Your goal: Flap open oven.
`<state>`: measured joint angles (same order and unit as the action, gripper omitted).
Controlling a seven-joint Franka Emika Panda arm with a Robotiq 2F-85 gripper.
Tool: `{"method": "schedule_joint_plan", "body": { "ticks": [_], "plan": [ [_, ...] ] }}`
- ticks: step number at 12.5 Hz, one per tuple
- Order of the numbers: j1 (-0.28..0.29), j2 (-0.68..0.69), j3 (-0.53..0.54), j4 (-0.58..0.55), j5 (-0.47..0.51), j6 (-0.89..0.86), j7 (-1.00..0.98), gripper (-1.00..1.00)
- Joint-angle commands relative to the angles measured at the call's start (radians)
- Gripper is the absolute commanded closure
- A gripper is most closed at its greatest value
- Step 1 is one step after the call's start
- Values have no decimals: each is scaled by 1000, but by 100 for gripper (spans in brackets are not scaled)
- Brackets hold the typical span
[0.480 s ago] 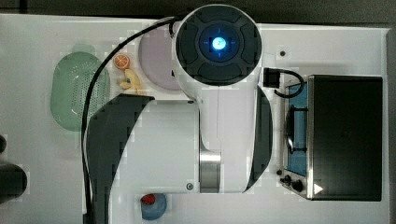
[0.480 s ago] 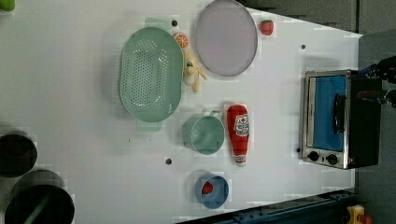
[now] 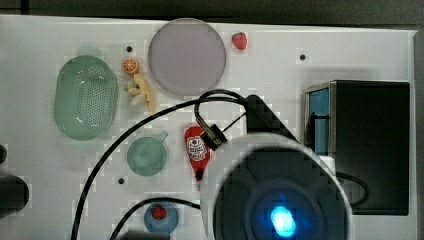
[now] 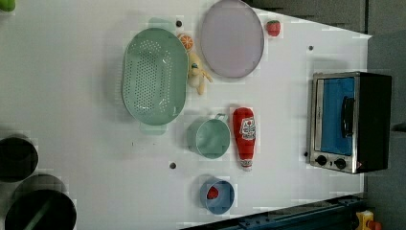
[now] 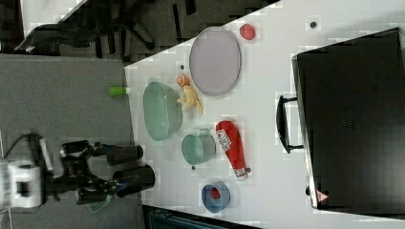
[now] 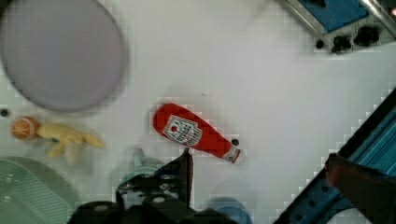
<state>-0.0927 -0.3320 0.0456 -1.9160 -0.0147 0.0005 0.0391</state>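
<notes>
From the wrist view I look down past my claw (image 6: 187, 161), its fingers spread and holding nothing, poised above the white worktop (image 6: 261, 84) just short of the red ketchup bottle (image 6: 196, 133), which lies on its side. In the top view the arm's big round body (image 3: 280, 200) sits at about 5 o'clock with a blue light glowing on it and a black cable (image 3: 125, 145) looping off toward 7 o'clock. Close by it in the top view I see the green mug (image 3: 146, 156) beside the bottle and, toward 6 o'clock, a small blue bowl (image 3: 161, 217) with a red piece inside. Farther out, at about 9 o'clock, rests the green colander (image 3: 86, 97), with an orange slice (image 3: 130, 65) and a yellow soft toy (image 3: 141, 92) between it and the grey round plate (image 3: 186, 56) at 12 o'clock; a strawberry (image 3: 239, 40) lies just beyond the plate's rim. The oven (image 4: 349, 122) stands at 3 o'clock in the left view, well apart from the bottle, its blue-tinted glass door shut, the bar handle (image 4: 347, 116) across the glass and black knobs (image 4: 330, 162) at one end of the front
</notes>
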Motion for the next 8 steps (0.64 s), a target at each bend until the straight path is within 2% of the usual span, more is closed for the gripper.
{"method": "schedule_joint_plan", "body": {
  "ticks": [1, 6, 7, 8],
  "plan": [
    [-22, 46, -5, 11, 9, 3, -48, -65],
    [-24, 54, -25, 8, 8, 4, -49, 55],
    [-25, 61, -38, 7, 7, 5, -52, 65],
    [-26, 70, -54, 6, 6, 5, -76, 65]
  ]
}}
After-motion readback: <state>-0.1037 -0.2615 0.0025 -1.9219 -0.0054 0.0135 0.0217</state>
